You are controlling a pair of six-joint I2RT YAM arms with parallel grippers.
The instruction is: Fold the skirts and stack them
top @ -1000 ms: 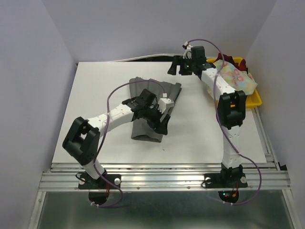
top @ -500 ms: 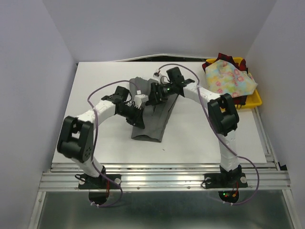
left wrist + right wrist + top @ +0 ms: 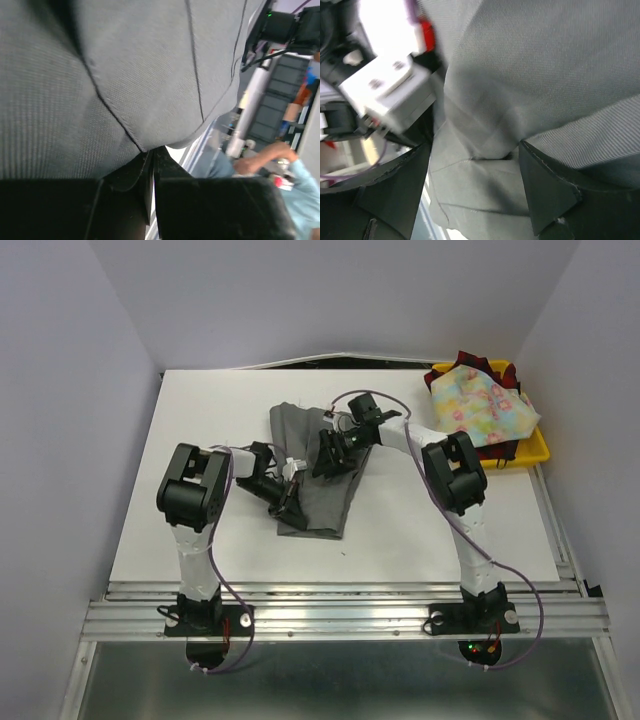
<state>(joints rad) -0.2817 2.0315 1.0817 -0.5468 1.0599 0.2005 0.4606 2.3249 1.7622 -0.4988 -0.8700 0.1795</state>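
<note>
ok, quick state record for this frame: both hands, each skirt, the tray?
left hand: shut, pinching an edge of the grey skirt
right hand: open, fingers astride a fold of the grey skirt
grey skirt: lying mid-table on the table, both hands on it
floral skirt: in the yellow tray, on top
plaid skirt: in the yellow tray, under the floral skirt, mostly hidden
stack on table: none yet

One skirt (image 3: 322, 502) on table (image 3: 200, 440), two skirts (image 3: 480, 405) in tray (image 3: 536, 452), far right
</note>
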